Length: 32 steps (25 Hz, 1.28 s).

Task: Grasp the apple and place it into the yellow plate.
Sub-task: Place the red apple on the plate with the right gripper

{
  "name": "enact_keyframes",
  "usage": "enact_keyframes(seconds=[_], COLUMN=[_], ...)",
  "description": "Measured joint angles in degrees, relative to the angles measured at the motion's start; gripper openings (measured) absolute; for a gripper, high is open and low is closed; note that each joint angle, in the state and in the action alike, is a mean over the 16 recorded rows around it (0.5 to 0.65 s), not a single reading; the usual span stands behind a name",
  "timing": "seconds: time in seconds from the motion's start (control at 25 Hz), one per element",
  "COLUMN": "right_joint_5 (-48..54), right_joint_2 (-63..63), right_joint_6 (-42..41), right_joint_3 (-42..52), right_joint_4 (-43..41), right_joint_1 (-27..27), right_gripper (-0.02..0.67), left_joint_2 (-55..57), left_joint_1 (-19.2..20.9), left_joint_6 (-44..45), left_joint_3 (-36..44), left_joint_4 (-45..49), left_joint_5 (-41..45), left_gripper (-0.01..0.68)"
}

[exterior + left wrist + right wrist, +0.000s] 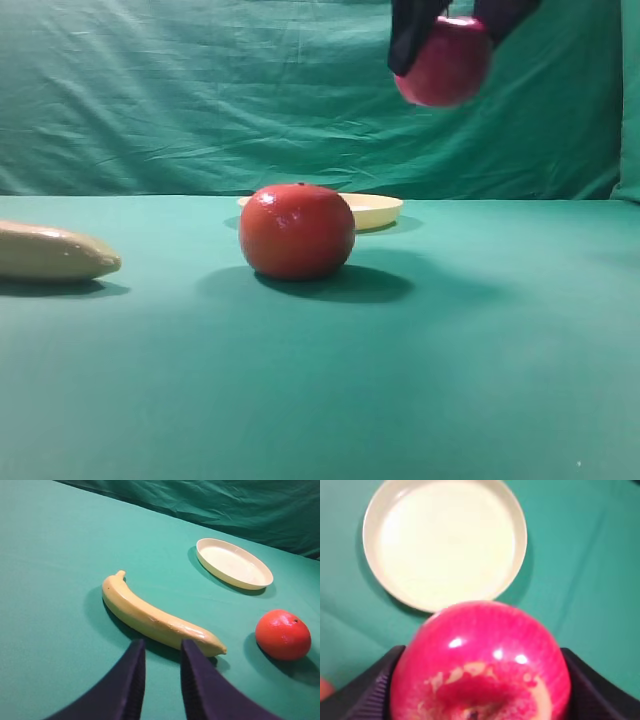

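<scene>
Right wrist: right gripper [480, 680] clamping apple [480, 660].

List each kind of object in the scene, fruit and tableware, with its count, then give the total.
Apple: 1
Orange-red round fruit: 1
Banana: 1
Yellow plate: 1
Total: 4
</scene>
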Motion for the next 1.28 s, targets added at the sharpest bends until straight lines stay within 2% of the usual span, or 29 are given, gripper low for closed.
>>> enact_keyframes(seconds=[0.36,0.76,1.28], right_joint_5=[1.22,2.55,3.68], right_joint_2=[13.73,19.41,19.22], right_joint_6=[-2.71,-6.41,-9.52], right_joint_3=[-12.67,-15.50,-17.47], right_joint_4=[5.11,10.73,11.84], right_joint_1=[0.02,0.07,0.08], right_gripper=[0.509,0.512,0.629], left_joint_2=[0.00,0.00,0.00], left_joint_1=[0.00,0.00,0.00], left_joint_6=[0.00,0.00,0.00], left_joint_3=[0.00,0.00,0.00], left_joint_4=[0.00,0.00,0.00], left_joint_5=[0.00,0.00,0.00], left_gripper=[0.157,0.157,0.157])
